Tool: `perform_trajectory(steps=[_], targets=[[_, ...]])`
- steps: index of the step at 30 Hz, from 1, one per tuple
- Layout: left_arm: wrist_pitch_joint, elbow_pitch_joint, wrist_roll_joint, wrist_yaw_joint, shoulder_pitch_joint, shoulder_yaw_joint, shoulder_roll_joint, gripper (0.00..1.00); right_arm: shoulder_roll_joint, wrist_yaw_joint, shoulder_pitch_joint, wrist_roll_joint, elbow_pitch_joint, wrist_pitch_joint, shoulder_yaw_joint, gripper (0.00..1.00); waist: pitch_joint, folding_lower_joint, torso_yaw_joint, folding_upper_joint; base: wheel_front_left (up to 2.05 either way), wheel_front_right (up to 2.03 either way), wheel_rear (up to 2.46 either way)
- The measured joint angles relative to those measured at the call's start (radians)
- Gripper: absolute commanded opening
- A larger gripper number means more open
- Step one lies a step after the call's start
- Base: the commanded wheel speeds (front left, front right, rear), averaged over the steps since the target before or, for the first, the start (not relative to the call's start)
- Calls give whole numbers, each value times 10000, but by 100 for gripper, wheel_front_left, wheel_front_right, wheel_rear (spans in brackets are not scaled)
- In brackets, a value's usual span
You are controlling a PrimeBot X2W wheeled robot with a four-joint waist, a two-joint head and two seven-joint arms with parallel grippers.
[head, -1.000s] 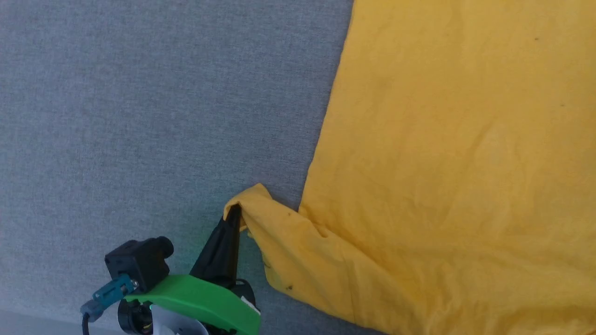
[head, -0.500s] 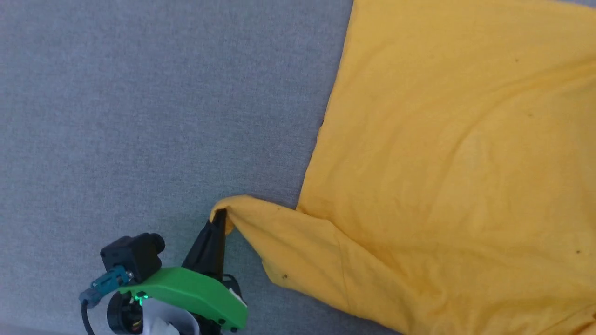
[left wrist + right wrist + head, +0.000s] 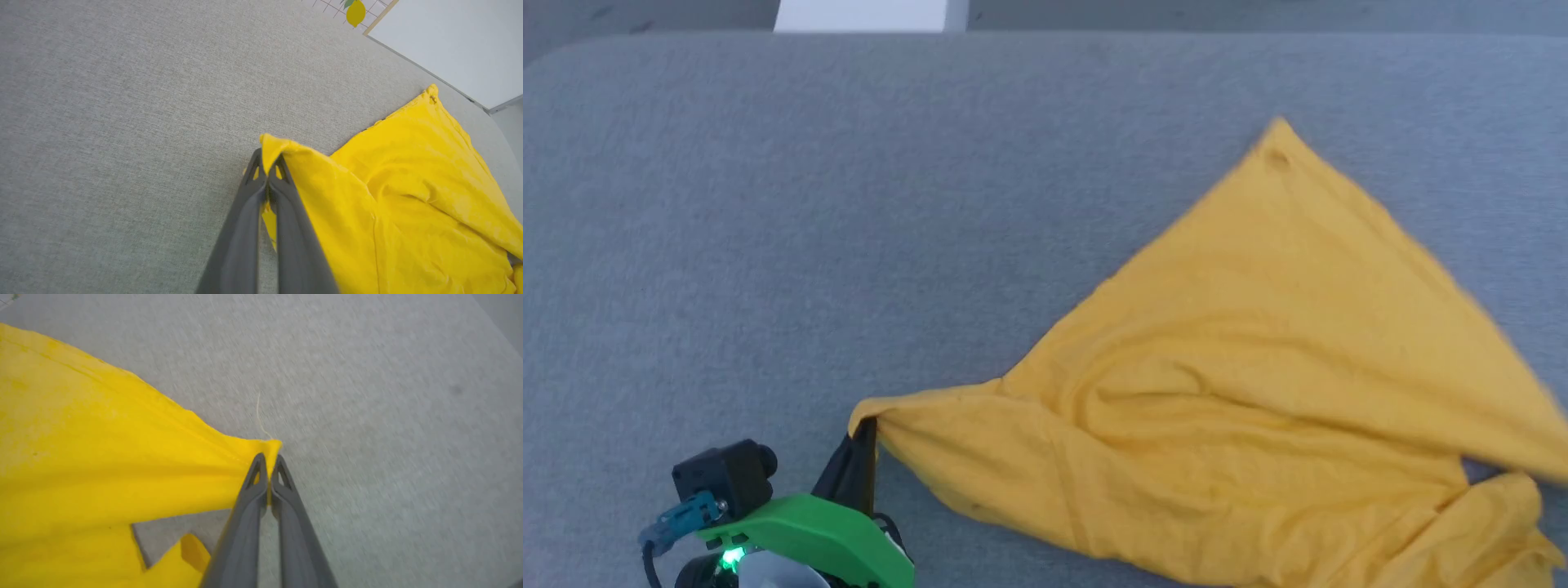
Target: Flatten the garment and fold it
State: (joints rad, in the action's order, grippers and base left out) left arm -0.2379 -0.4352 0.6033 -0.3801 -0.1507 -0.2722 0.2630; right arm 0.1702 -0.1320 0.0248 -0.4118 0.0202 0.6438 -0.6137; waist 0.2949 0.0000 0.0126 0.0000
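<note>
While the left gripper (image 3: 267, 163) and the right gripper (image 3: 267, 459) each had their jaws clamped on a corner of the shirt (image 3: 1258, 367), it lay rumpled toward four o'clock on the grey cloth surface (image 3: 849, 204). Flattening seemed unfinished and folding unstarted.

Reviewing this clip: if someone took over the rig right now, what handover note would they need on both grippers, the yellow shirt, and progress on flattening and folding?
The left gripper has its jaws shut on a corner of the garment.
The right gripper has its jaws shut on another corner of the fabric.
The garment lies plain yellow side up on the grey surface, drawn into a wrinkled triangle, bunched at its near right end.
Done: two corners gripped.
Left: spread it flat, then fold; no tidy fold is made yet.
</note>
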Motion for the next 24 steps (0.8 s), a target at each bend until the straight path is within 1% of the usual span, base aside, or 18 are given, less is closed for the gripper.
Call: perform_trajectory(steps=[3, 5, 8, 11, 12, 13, 15, 17, 19, 20, 21, 23, 24], targets=[[-73, 59, 44, -6, -84, 0, 31, 0, -732, -2, -1305, -56, -408, 142, -171, 0, -329, 0, -251, 0, 0, 0, 0], [-73, 71, 56, -10, -160, 12, 31, 0, -1039, -2, -1991, -61, -606, 190, -217, 0, -523, 0, -384, 0, 0, 0, 0], [-71, 102, 104, -90, -334, 12, 27, 0, -1183, -2, -2701, -134, -485, -35, -113, 0, -796, 0, -570, 0, 0, 0, 0], [-71, 169, 150, -117, -398, 8, 23, 0, -1189, -2, -2685, -234, 153, -617, -19, 0, -991, 0, -702, 0, 0, 0, 0], [-71, 182, 161, -128, -396, 2, 19, 0, -1189, -2, -2657, -238, 282, -773, 81, 44, -1032, 0, -730, 0, 0, 0, 0], [-69, 192, 169, -128, -394, -4, -8, 0, -1195, 0, -2603, -249, 362, -959, 209, 100, -1078, 0, -753, 0, 0, 0, 0], [-67, 253, 203, -128, -388, -27, -23, 0, -1212, 0, -2304, -169, 226, -1298, 357, 100, -1150, 0, -757, 0, 0, 0, 0], [-54, 301, 203, -128, -383, -40, -58, 0, -1112, 0, -2008, -115, -259, -1304, 587, 100, -1169, 0, -705, 0, 0, 0, 0], [-8, 313, 203, -130, -383, -54, -71, 0, -748, 0, -1573, -163, -955, -1189, 830, 100, -1152, 0, -645, 0, 0, 0, 0], [44, 305, 203, -138, -383, -56, -79, 0, -387, 0, -1267, -217, -1363, -1026, 986, 100, -1119, 0, -623, 0, 0, 0, 0], [69, 284, 201, -138, -380, -79, -92, 0, 107, 0, -844, -226, -1778, -819, 1172, 100, -1063, 0, -596, 0, 0, 0, 0], [148, 255, 188, -138, -352, -132, -123, 0, 838, 0, -49, -299, -2157, -464, 1457, 100, -952, 0, -542, 0, 0, 0, 0], [171, 228, 165, -138, -312, -173, -140, 0, 1269, 0, 430, -288, -2247, -245, 1758, 100, -877, 0, -504, 0, 0, 0, 0]])
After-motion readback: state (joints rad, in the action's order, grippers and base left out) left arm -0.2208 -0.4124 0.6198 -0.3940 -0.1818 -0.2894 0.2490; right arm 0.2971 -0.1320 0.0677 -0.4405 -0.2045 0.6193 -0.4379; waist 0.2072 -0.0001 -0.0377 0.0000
